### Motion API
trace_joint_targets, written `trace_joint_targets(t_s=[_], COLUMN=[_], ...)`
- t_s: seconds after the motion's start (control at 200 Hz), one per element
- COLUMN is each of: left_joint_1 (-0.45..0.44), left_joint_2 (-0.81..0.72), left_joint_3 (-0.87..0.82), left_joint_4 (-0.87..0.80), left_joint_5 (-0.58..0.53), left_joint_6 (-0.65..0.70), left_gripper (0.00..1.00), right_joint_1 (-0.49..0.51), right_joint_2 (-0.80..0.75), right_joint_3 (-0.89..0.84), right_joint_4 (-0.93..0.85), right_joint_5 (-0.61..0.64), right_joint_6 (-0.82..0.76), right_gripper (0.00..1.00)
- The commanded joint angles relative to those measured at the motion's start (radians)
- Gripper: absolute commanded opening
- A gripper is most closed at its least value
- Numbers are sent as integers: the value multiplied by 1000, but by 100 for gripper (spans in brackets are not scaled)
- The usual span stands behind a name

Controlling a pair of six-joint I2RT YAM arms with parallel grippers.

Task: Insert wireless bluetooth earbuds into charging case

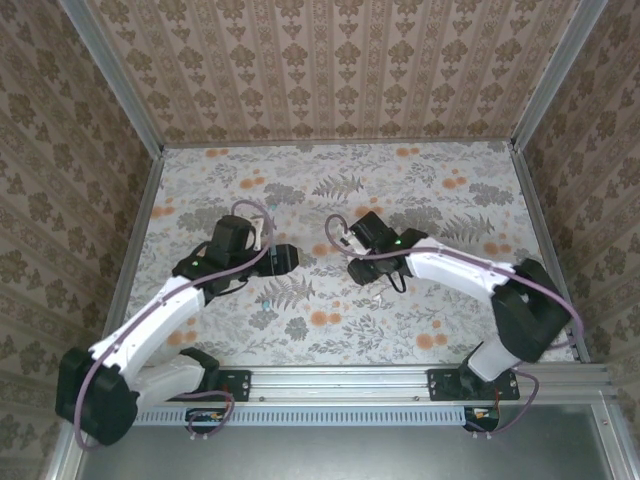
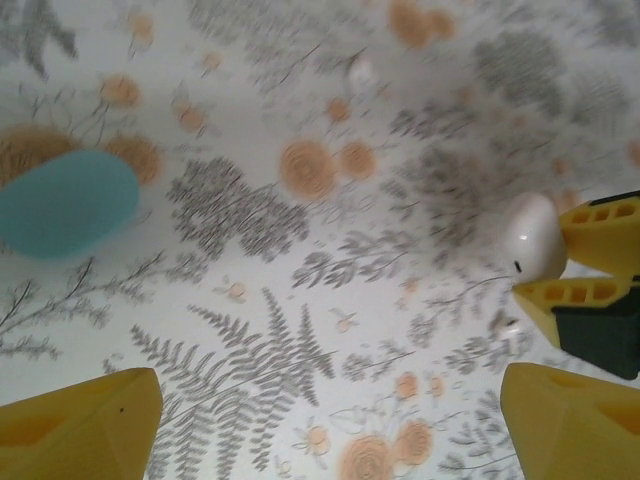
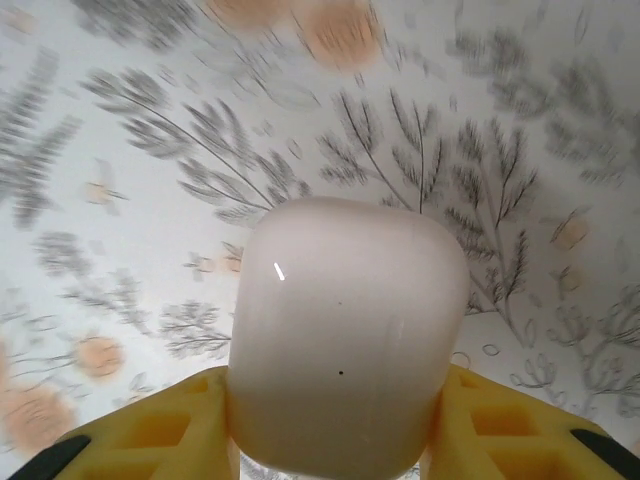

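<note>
My right gripper point(image 3: 335, 405) is shut on a closed white charging case point(image 3: 345, 335), its yellow fingers point(image 3: 170, 425) pressing both sides. In the left wrist view the same white case point(image 2: 532, 238) shows at the right, held above the floral cloth. A teal charging case point(image 2: 66, 203) lies closed at the far left of that view. My left gripper point(image 2: 330, 430) stands open over bare cloth with nothing between its fingers. A tiny blurred white thing point(image 2: 360, 70) lies far off; I cannot tell whether it is an earbud. In the top view the left gripper point(image 1: 288, 258) and right gripper point(image 1: 357, 268) face each other mid-table.
A floral tablecloth point(image 1: 440, 200) covers the table, walled by patterned panels with aluminium posts point(image 1: 138, 240). A small teal speck point(image 1: 268, 300) lies on the cloth just in front of the left gripper. The far half of the cloth is open.
</note>
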Motion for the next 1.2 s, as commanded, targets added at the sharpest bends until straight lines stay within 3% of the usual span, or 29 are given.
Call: trace_joint_targets(t_s=[0.0,0.225,0.505,0.83,1.195], left_joint_1=[1,-48,-218,-232,-229], left_joint_2=[-105,-160,65,173,207], left_joint_3=[-37,-15,214,314,282], left_joint_4=[133,308,192,117,169], left_joint_5=[143,322,365,429,446], left_joint_6=[71,34,72,59,-5], left_gripper=[88,90,83,64,58], right_joint_1=[34,85,138,205,216], right_joint_2=[-152,-373,-473,-476,-483], right_joint_3=[-32,-80,-73,-67,-84], right_joint_4=[57,135,107,59,113], right_joint_5=[12,-42,13,104,72], right_joint_6=[-112,-275,-385,-444,-427], right_gripper=[37,39,38,36,35])
